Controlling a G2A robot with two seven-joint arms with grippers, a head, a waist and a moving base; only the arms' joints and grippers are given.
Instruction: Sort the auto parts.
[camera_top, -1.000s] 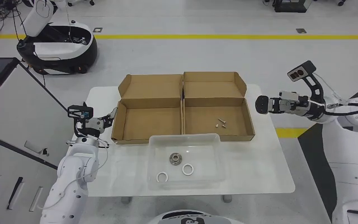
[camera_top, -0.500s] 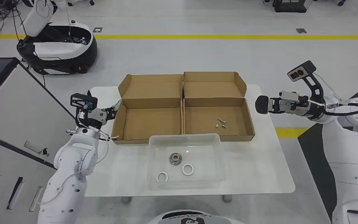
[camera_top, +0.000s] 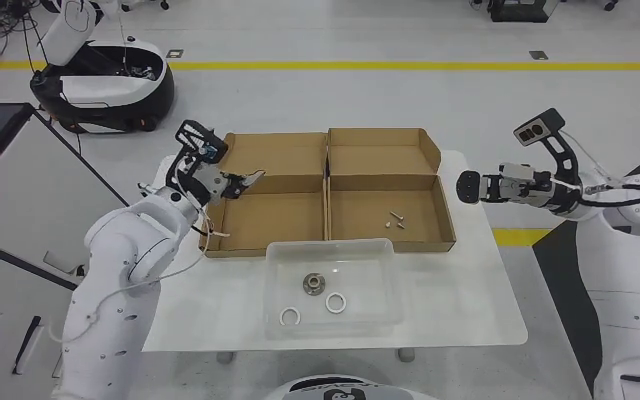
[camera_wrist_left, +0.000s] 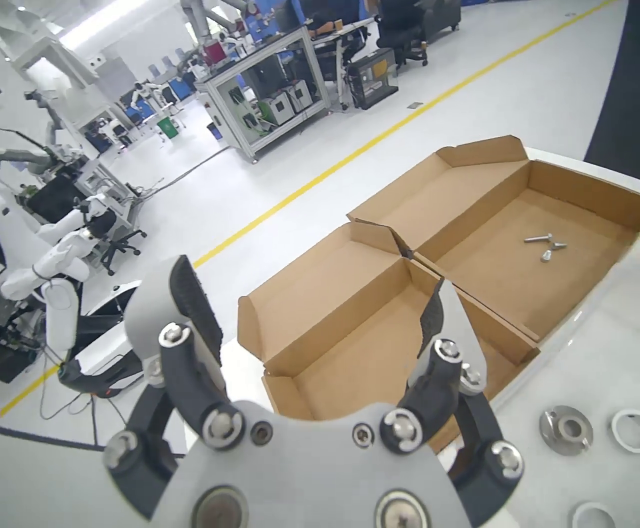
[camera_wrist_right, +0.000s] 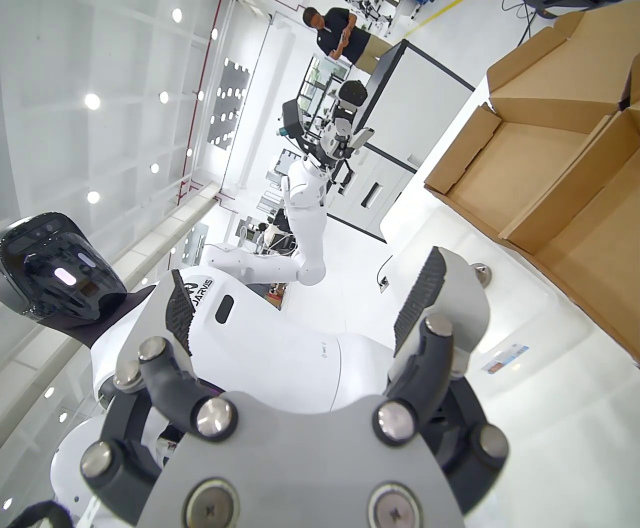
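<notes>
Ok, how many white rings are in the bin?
2. One ring lies near the bin's robot-side edge, towards its left. The other ring lies just right of the flange. None looks hidden.

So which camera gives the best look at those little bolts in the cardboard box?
The left wrist view: the bolts lie large enough to tell heads from shafts. The top view gives them as tiny specks on the box floor. The right wrist view looks across the box walls.

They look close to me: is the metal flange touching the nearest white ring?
Apart. The left wrist view shows bare tray between the metal flange and the white ring.
</notes>
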